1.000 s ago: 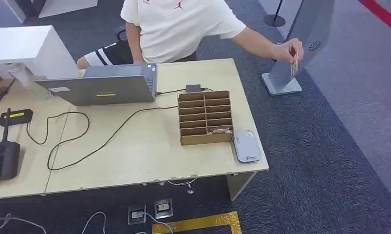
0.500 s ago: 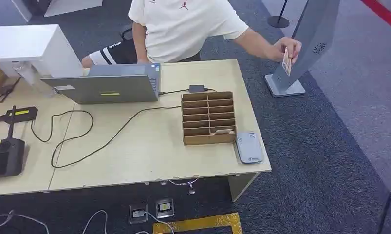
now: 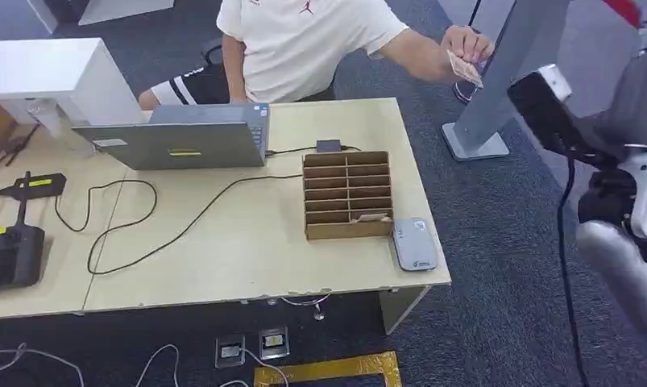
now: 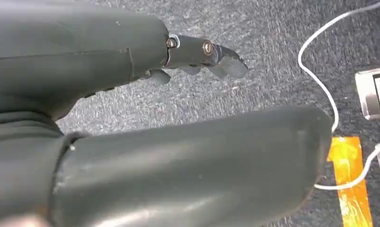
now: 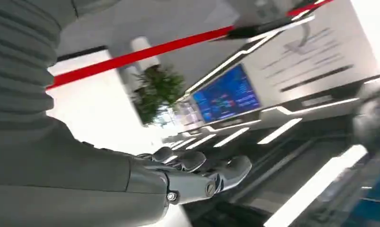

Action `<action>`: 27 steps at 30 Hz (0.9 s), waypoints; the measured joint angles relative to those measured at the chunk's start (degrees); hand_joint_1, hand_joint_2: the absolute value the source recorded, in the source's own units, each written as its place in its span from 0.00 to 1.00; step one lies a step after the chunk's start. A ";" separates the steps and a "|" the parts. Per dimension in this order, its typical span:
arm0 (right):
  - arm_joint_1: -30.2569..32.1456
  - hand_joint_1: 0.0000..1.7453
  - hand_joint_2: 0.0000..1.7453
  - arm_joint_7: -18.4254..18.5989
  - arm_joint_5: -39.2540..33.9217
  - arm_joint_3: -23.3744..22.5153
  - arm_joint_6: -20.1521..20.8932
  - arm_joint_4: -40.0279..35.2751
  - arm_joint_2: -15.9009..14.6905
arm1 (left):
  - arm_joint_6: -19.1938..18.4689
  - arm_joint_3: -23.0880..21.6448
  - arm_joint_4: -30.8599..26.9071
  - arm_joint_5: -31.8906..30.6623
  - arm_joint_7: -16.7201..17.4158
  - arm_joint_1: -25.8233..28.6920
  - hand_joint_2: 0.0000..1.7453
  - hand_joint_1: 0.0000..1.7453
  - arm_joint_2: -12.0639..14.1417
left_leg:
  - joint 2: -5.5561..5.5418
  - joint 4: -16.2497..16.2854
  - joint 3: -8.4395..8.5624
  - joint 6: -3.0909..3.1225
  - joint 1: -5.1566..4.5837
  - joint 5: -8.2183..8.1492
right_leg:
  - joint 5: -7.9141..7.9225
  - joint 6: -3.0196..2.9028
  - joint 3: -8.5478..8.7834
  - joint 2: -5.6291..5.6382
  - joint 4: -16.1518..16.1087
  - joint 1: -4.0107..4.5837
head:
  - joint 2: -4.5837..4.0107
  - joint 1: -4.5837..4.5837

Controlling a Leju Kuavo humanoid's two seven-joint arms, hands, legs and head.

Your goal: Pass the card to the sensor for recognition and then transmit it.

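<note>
Card [image 3: 465, 68] was in the person's hand [image 3: 465, 44], up past the table [image 3: 247, 242] and well apart from the robot. Right hand [image 5: 197, 172] and left hand [image 4: 202, 56] held nothing, fingers loosely apart. Reaching slowly and pinching the card's free edge would work best.

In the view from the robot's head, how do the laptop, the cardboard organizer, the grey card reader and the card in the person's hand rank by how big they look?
Largest to smallest:
1. laptop
2. cardboard organizer
3. grey card reader
4. card
The card is farther from the camera than the rest, so it may look smaller than it really is.
</note>
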 joint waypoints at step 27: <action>-13.78 1.00 1.00 0.09 -3.50 35.25 -8.55 13.44 5.22 | 0.00 0.00 0.00 0.00 -0.35 0.32 0.00 0.00 -0.15 | 0.03 0.02 0.04 -0.01 0.04 -0.01 | 0.00 0.00 -0.04 0.05 -0.06 0.04 | 0.00 0.07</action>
